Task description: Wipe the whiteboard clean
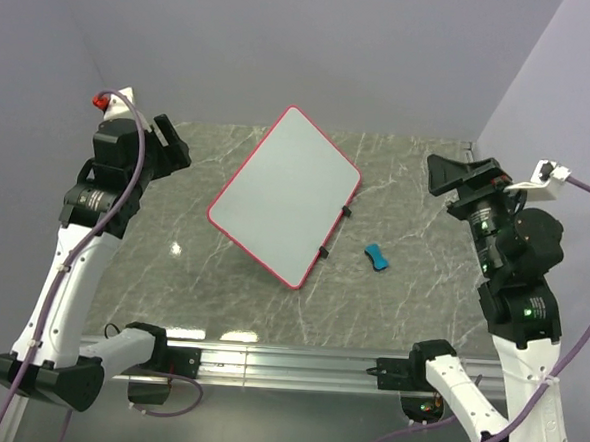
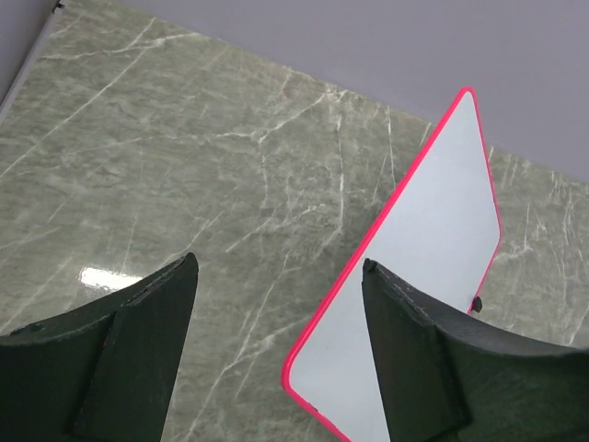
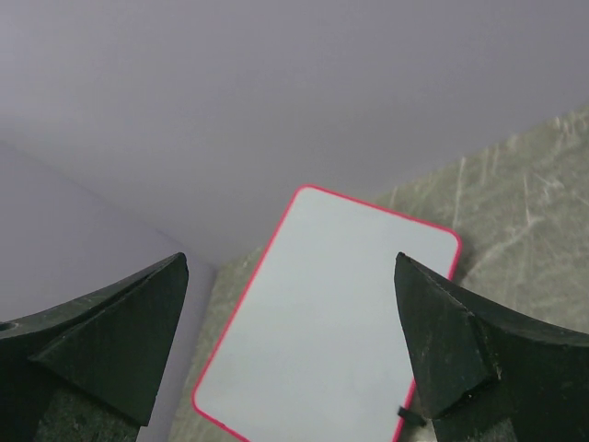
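– Arm bases (image 1: 45, 376) fill the bottom of the overhead view. What gets cut off there?
– Neither runs past the frame edge. They sit on a metal rail (image 1: 286, 361), nearer to us than the whiteboard (image 1: 285, 195).
– Where is that whiteboard?
– Flat on the marble table (image 1: 420, 309), turned at an angle, roughly midway between the two arms. Two black clips (image 1: 324, 252) sit on its right-hand edge, and a small blue eraser (image 1: 377, 256) lies just beyond them, not touching.
– And the left gripper (image 2: 278, 267)?
– It is raised off to the whiteboard's left, fingers spread, nothing between them. One finger (image 2: 414, 350) covers part of the board's near end.
– The right gripper (image 3: 290, 262)?
– It is on the whiteboard's far right, jaws at full spread and empty. Its right finger (image 3: 479, 359) hides part of the board's side edge, and one clip just peeks out.
– Any writing on the surface?
– It looks plain pale grey-white, though faint marks might not show from up here.
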### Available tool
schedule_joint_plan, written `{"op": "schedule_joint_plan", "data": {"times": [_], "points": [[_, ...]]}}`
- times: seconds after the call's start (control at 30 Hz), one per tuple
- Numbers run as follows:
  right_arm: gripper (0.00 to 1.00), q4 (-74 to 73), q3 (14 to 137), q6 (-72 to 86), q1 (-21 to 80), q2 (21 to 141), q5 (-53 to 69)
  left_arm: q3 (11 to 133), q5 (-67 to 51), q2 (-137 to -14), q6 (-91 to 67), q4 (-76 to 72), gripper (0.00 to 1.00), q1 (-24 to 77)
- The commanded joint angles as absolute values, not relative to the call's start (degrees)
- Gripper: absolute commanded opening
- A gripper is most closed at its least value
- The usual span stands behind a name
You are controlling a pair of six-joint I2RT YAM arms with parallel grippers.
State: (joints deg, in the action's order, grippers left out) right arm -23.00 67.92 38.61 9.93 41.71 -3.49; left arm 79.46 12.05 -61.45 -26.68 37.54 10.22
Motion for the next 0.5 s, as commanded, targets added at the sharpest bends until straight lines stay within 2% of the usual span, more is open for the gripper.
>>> {"op": "schedule_joint_plan", "data": {"times": [0.0,0.17,0.37,0.47], "points": [[1.00,-24.8,72.6,37.6,10.1,46.3,-3.9,83.1,12.0,-62.7,-27.2,37.4,0.77,10.9],[1.00,-30.4,79.2,38.4,10.1,51.3,-3.7,85.4,10.2,-65.2,-27.7,35.9,0.76,11.4],[1.00,-26.2,74.4,39.3,10.1,49.7,-0.6,86.0,6.0,-67.7,-28.0,32.0,0.76,11.5],[1.00,-30.3,76.3,39.3,10.0,52.2,-0.4,87.1,5.3,-69.5,-25.7,31.4,0.78,11.7]]}}
